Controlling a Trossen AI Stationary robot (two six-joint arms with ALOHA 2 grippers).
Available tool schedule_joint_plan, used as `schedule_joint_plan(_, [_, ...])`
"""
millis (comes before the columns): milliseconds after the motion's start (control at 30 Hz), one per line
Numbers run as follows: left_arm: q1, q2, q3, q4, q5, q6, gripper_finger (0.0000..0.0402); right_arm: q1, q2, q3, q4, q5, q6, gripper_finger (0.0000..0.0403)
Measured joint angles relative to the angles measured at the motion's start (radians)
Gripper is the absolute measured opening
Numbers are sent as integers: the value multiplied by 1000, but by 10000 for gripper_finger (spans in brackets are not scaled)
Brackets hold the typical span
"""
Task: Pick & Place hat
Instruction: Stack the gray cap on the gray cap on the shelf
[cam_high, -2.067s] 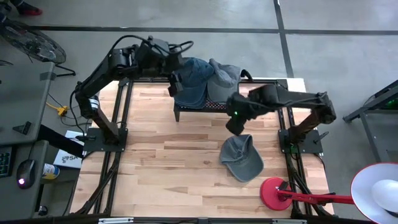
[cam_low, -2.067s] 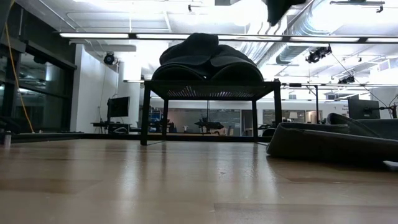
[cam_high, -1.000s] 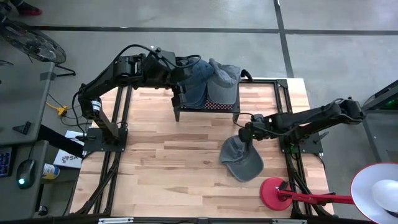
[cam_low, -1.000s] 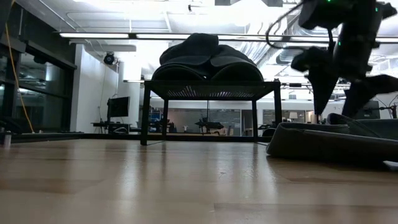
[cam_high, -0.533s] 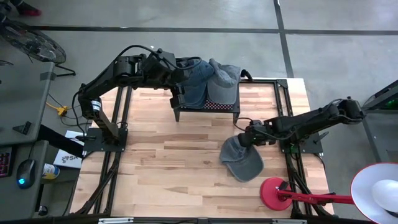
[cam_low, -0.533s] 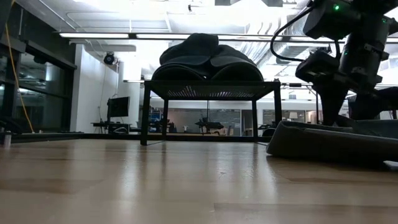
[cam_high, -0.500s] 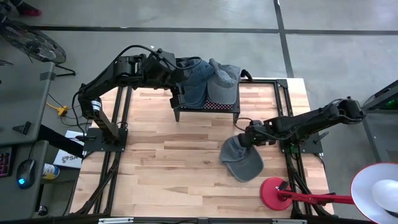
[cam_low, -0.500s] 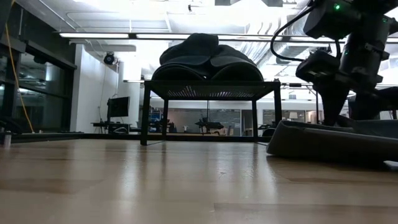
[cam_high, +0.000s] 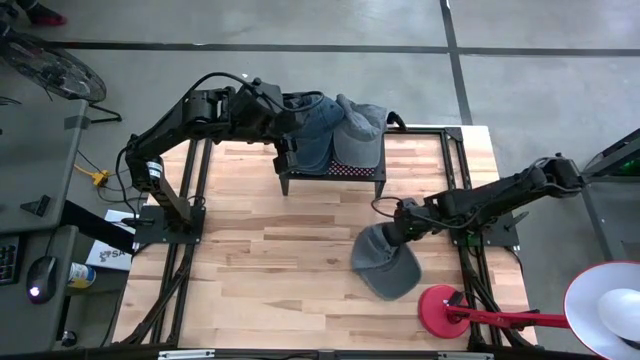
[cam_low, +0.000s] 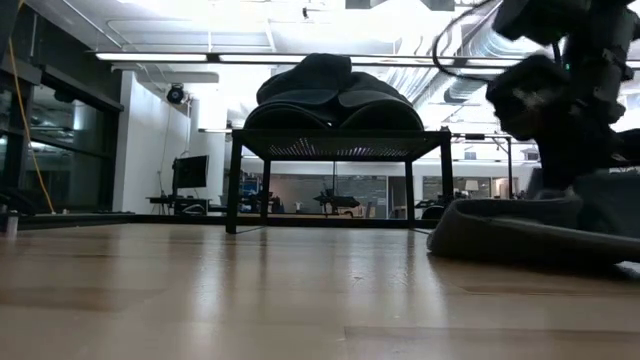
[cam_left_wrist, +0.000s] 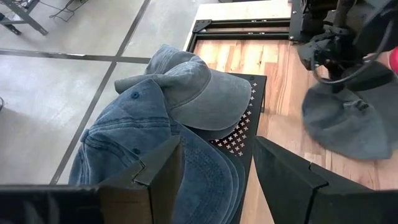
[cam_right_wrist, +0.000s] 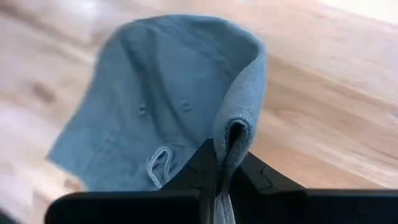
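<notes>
right gripper (cam_high: 392, 236): dropped from above the table to the hat's rim, now pinching it
grey hat (cam_high: 385, 262): dragged slightly, reshaped

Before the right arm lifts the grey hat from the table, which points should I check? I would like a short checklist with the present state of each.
1. Right gripper shut on the grey hat: ok, its fingers pinch the fabric at the hat's edge.
2. Grip depth: cannot tell, only a thin fold shows between the fingers.
3. Hat free to lift: ok, nothing lies on it; it rests on the wooden table.
4. Red stand base close beside the hat: not ok, avoid brushing it.
5. Black rack holds two hats already: ok, but space is limited.
6. Left gripper open over the rack's hats: not ok, it may block placing.
</notes>
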Motion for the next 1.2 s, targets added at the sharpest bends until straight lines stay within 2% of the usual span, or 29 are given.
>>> schedule_joint_plan(267, [0,0,0,0,30,0,193,58,0,236,-9,46,-239,8])
schedule_joint_plan(533, [0,0,0,0,45,0,193,72,0,562,-5,58,-620,8])
schedule_joint_plan(767, [0,0,0,5,66,0,193,72,0,787,-4,84,-947,8])
schedule_joint_plan(967, [0,0,0,66,247,3,193,71,0,917,86,31,-1253,8])
schedule_joint_plan(1200, [0,18,1,216,428,28,193,45,0,1019,179,-155,-1509,8])
